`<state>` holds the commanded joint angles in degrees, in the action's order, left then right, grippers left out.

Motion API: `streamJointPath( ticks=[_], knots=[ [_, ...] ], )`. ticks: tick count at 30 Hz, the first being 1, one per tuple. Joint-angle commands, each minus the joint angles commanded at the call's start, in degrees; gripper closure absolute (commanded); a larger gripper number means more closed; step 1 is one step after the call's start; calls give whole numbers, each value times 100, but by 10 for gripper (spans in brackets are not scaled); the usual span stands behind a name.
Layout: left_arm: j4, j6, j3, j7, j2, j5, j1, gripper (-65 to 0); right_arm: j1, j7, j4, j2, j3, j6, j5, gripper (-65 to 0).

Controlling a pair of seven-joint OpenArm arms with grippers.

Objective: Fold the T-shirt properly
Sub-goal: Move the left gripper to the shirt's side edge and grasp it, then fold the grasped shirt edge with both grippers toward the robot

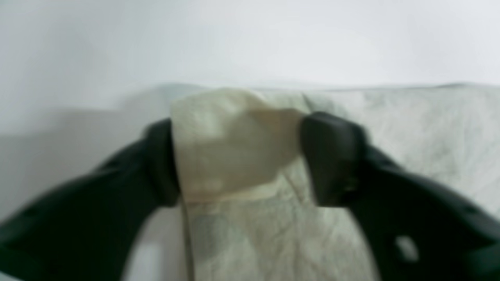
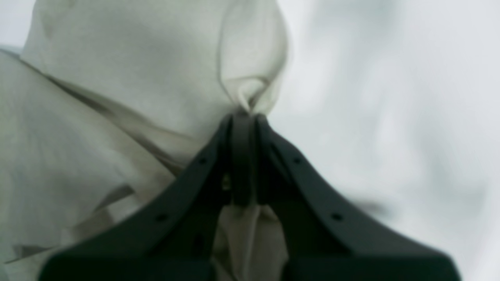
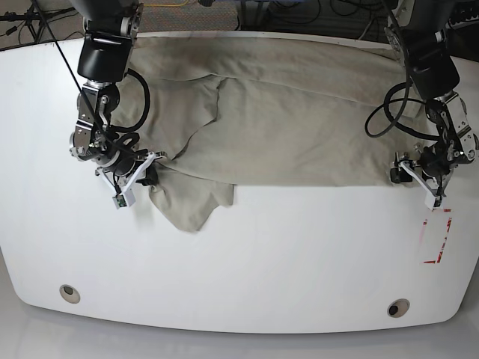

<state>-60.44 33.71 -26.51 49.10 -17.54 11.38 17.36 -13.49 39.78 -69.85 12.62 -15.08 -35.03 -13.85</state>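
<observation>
The T-shirt looked soft and limp; right gripper was clamped on bunched cloth, left gripper stood open astride a corner

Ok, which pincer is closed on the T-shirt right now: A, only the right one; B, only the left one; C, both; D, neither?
A: the right pincer is pinched shut on a bunch of the T-shirt, while the left pincer stands open with cloth lying between its fingers.
</observation>
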Motion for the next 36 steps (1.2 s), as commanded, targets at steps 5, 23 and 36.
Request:
streamJointPath(
  ticks=[5, 23, 36],
  knots=[
    [-9, 9, 0, -18, 0, 0, 0, -81, 0, 0, 0, 9, 0, 0, 0, -2],
    [-510, 369, -26, 264, -44, 0, 185, 0, -62, 527, -1046, 53, -26, 35, 9, 0],
    [-1653, 629, -35, 1029, -9, 0, 44, 0, -35, 1345, -2101, 79, -53, 9, 9, 0]
  ],
)
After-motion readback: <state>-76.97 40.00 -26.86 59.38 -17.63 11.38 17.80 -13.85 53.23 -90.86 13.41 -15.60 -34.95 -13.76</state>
